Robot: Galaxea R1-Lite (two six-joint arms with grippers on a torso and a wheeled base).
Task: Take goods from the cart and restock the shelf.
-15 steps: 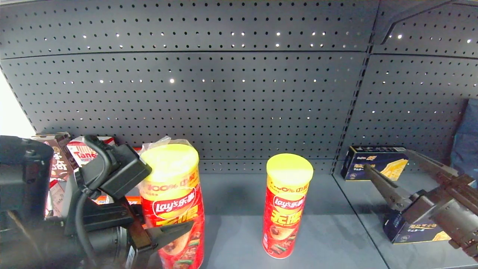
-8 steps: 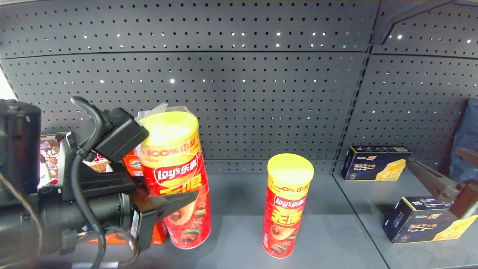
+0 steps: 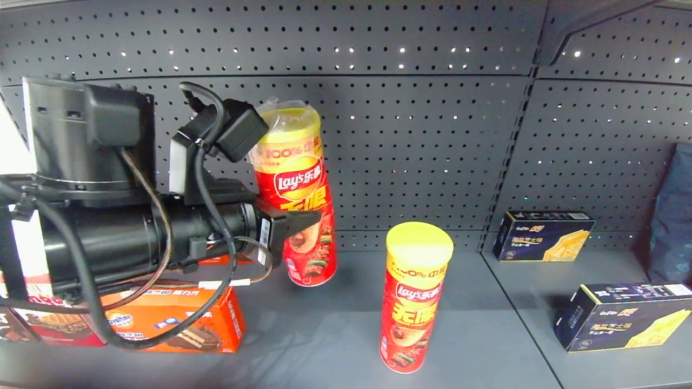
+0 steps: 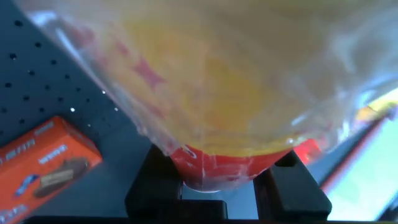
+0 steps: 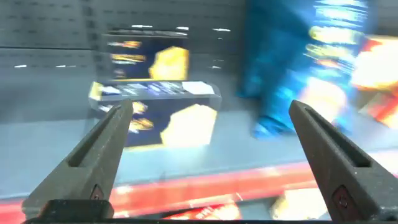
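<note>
chips can (image 3: 292, 178) clamped in l gripper (image 3: 308, 227), far finger hidden, r gripper (image 5: 210, 109) wide open

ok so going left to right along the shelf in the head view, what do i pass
orange box → held can → standing can → rear dark box → front dark box

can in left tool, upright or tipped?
Near upright, slight lean: the can has its yellow end up and base down, with the left tool clamped on its lower half.
</note>
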